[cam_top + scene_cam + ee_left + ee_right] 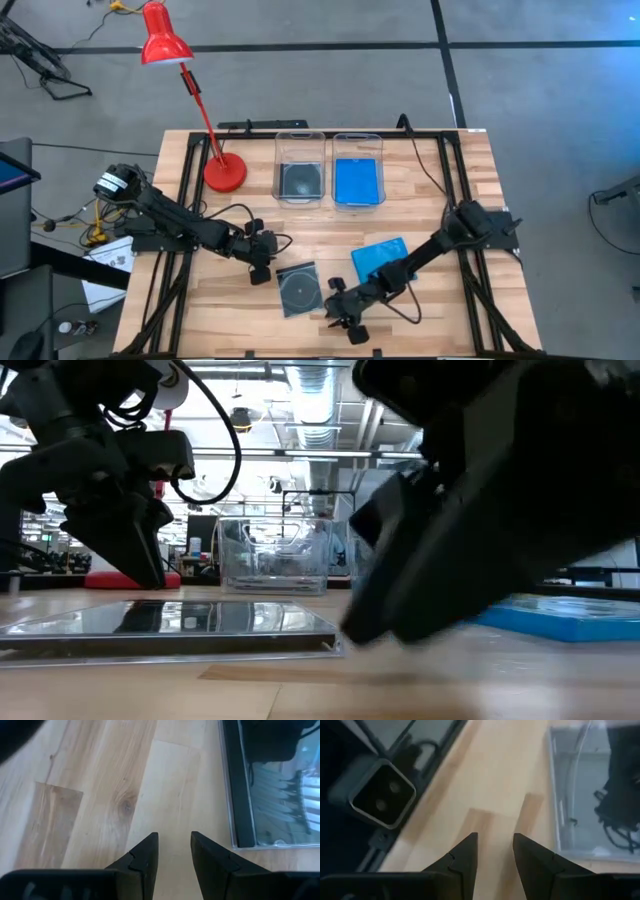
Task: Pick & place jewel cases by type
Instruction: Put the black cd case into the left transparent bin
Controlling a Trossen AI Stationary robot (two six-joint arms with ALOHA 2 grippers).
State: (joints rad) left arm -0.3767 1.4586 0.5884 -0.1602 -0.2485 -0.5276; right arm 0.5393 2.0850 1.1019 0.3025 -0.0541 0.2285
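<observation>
No brand, label or writing can be read on any of the things in view.

Four jewel cases can be counted from above. Two are blue: one lies inside the right bin (358,180), the blue case in the bin (357,180), and a loose blue case (379,259) lies flat on the table (450,320) at about 5 o'clock from that bin. Two are clear and dark, each showing a disc: the clear case in the bin (300,181) sits in the left bin (300,168), and a loose clear case (298,287) lies flat near the table's front edge, at roughly 6 o'clock from the left bin (the low view shows it lying level on the wood). The two bins are clear plastic and stand side by side at the table's 12 o'clock side. One red desk lamp (224,172) stands at 9 o'clock from the left bin.

The left gripper (262,262) is low over the wood at about 10 o'clock from the loose clear case, just beside it; its fingers stand slightly apart with nothing between them. The right gripper (340,312) is at about 4 o'clock from that same case, near its corner, fingers likewise a little apart and empty over bare wood.
</observation>
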